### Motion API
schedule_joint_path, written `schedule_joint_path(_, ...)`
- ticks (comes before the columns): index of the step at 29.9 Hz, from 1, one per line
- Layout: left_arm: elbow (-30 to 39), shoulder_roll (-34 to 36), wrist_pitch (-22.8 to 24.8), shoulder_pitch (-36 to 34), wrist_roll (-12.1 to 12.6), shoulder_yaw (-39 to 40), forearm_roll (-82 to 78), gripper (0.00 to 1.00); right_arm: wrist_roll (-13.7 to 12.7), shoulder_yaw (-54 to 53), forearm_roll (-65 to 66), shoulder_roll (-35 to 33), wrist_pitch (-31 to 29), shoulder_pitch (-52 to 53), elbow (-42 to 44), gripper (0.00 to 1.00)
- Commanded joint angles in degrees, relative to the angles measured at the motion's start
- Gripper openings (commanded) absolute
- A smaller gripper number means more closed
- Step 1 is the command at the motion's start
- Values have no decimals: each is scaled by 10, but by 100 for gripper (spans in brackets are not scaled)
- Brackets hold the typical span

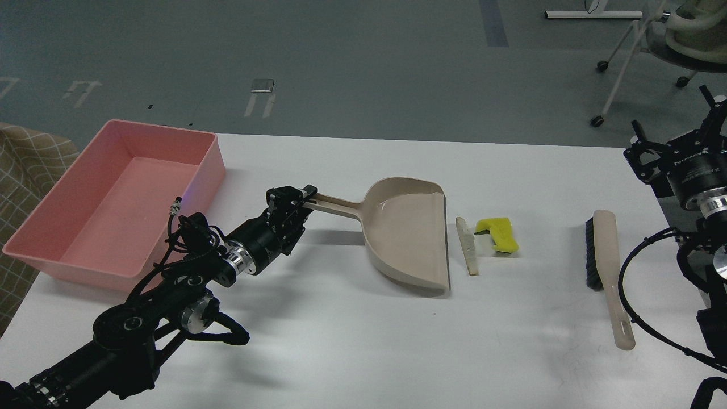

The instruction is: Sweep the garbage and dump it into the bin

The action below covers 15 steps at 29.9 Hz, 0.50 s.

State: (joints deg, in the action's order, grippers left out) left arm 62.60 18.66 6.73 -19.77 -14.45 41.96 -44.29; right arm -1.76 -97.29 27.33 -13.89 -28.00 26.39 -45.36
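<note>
My left gripper (300,205) is shut on the end of the handle of the beige dustpan (406,236), with the handle end raised off the white table (363,341) and the pan's front lip down. Just right of the lip lie the garbage scraps: a thin whitish sponge strip (467,245) and a notched yellow sponge piece (498,234). The pink bin (116,199) stands at the table's far left, empty. My right gripper (670,149) is at the right edge, above the table's far right corner; its fingers are wide open.
A beige hand brush (606,272) with black bristles lies flat at the right, handle toward me. An office chair (670,40) stands on the grey floor beyond the table. A checked cloth (23,170) shows at the left edge.
</note>
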Motion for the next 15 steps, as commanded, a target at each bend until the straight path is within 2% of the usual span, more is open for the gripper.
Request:
schedule_joint_path(1,0,2,-1,0,0,-14,0,18,0,0,0,-1,0,-3,-3,100)
schedule_joint_path(11,21,12,-1,-10,-8,-18,-17,14,0,0,4,-5,0,-27,-39,100)
schedule_joint_path(15,29,44,-1,-10,-18,-18,-42,13,1,4,25,-42,0,-32,-58,100)
